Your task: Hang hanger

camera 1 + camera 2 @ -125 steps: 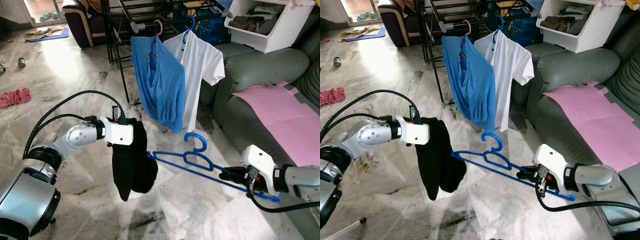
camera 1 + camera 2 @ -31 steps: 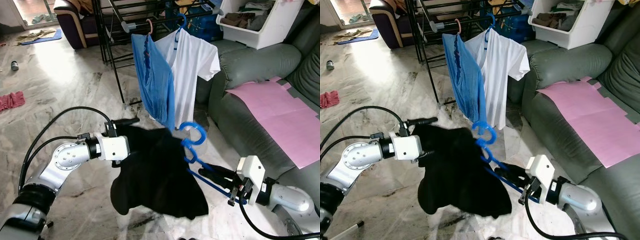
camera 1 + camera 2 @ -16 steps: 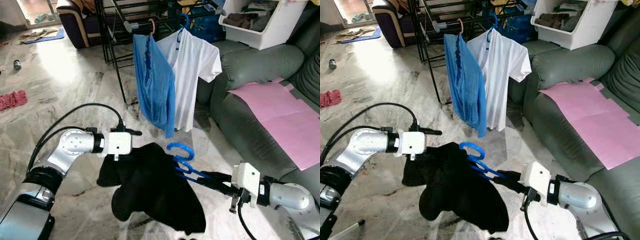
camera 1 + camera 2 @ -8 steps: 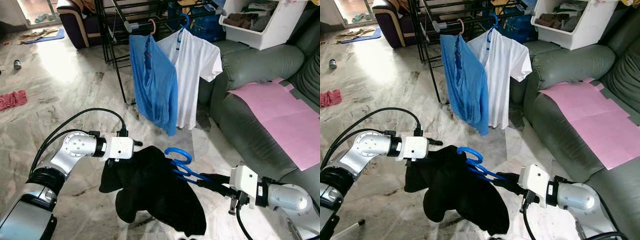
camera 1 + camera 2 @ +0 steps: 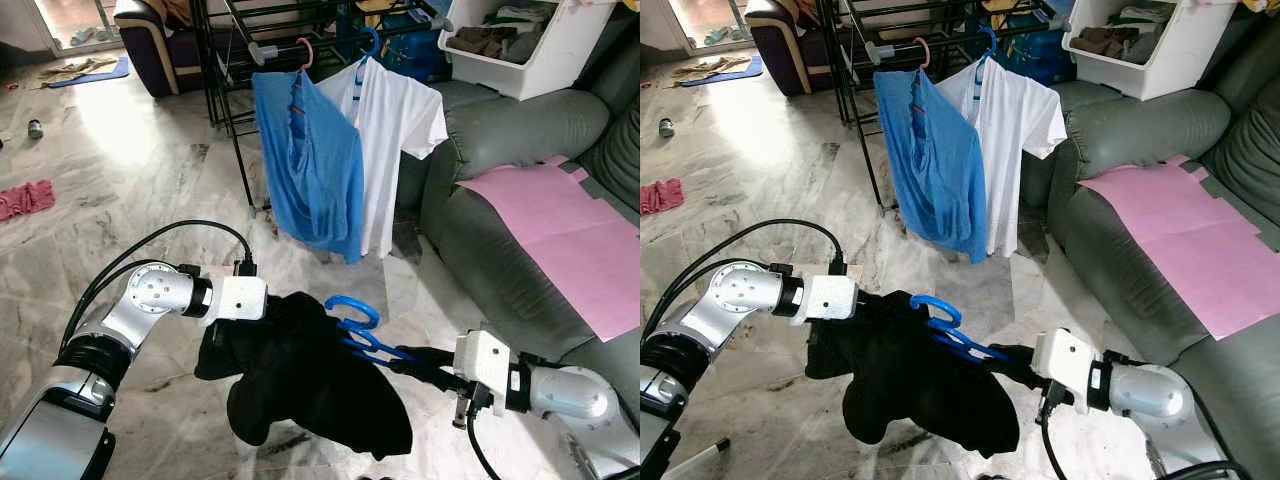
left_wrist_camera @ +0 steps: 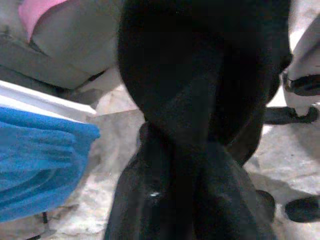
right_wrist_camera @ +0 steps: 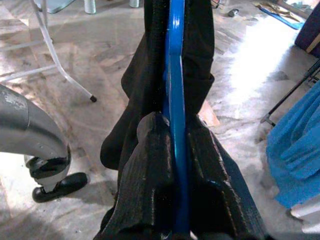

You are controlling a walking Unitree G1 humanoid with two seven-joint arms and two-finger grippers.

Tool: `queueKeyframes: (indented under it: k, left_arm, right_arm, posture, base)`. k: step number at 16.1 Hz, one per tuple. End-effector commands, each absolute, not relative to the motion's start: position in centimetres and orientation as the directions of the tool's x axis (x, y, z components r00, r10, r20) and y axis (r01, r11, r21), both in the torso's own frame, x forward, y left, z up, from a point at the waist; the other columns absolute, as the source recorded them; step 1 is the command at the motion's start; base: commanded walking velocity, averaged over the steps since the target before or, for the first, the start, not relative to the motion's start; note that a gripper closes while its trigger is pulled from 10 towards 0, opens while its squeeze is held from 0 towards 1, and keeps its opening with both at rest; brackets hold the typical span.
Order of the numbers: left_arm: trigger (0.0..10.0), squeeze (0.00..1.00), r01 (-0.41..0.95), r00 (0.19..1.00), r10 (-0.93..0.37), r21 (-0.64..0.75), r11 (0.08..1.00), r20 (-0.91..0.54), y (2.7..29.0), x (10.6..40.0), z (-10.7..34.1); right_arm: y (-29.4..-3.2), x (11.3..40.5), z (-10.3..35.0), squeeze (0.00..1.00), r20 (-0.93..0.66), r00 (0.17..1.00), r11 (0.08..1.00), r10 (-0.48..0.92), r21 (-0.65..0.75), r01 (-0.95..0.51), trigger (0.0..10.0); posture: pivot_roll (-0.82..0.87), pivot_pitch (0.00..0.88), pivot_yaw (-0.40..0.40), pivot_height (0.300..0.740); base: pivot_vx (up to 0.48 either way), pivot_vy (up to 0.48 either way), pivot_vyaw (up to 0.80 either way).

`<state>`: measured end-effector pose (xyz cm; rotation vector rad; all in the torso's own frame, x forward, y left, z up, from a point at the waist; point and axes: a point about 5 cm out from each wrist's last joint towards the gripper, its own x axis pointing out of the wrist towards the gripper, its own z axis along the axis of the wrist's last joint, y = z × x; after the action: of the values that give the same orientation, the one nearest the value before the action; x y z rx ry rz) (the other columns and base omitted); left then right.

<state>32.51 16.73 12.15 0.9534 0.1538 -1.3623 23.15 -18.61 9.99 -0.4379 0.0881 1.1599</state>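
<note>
A blue plastic hanger (image 5: 352, 312) is held low over the floor, its hook pointing up. A black garment (image 5: 310, 385) is draped over it and hangs down in folds. My right gripper (image 5: 420, 362) is shut on the hanger's blue bar; in the right wrist view the bar (image 7: 175, 60) runs between the two black fingers (image 7: 152, 165) into the black cloth. My left gripper (image 5: 272, 305) is pushed into the upper left of the garment and shut on a bunch of it. The left wrist view looks onto twisted black cloth (image 6: 200, 125).
Beyond stands a black drying rack (image 5: 225, 90) with a blue shirt (image 5: 305, 170) and a white T-shirt (image 5: 395, 140) on hangers. A grey sofa (image 5: 520, 130) with a pink sheet (image 5: 560, 220) is on the right, a white bin (image 5: 520, 45) above it. A red cloth (image 5: 28, 198) lies on the marble floor.
Since the earliest frames the black garment has gone from hanging off my left gripper to lying over the hanger. In the last half second the hanger moved slightly left and the cloth's lower edge rose a little.
</note>
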Motion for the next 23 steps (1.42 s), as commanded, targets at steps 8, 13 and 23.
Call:
queueKeyframes:
  k: [8, 13, 23]
  left_arm:
    - [0.0, 0.0, 0.894, 0.228, -0.733, 0.437, -0.103, -0.64, 17.1, 32.2, 11.6]
    - [0.0, 0.0, 0.914, 0.255, -0.798, 0.405, 0.015, -0.546, 17.3, 32.0, 11.8]
    - [0.0, 0.0, 0.918, 0.376, -0.816, 0.297, 0.263, -0.439, 20.1, 29.8, 9.8]
  right_arm:
    - [-18.1, 23.6, 10.3, 0.0, -0.27, 0.407, 0.317, 0.873, -0.32, -0.893, 10.0]
    - [-19.1, 24.6, 10.3, 1.0, -0.351, 0.437, 0.32, 0.828, -0.344, -0.883, 10.0]
    - [-23.9, 31.0, 14.5, 1.0, -0.17, 0.865, 0.642, 0.472, -0.606, -0.47, 10.0]
  posture:
    - [-0.04, 0.061, -0.009, 0.74]
    - [-0.04, 0.059, -0.011, 0.74]
    - [-0.02, 0.068, -0.022, 0.74]
  base:
    - [0.0, 0.0, 0.0]
    - [0.0, 0.0, 0.0]
    - [0.0, 0.0, 0.0]
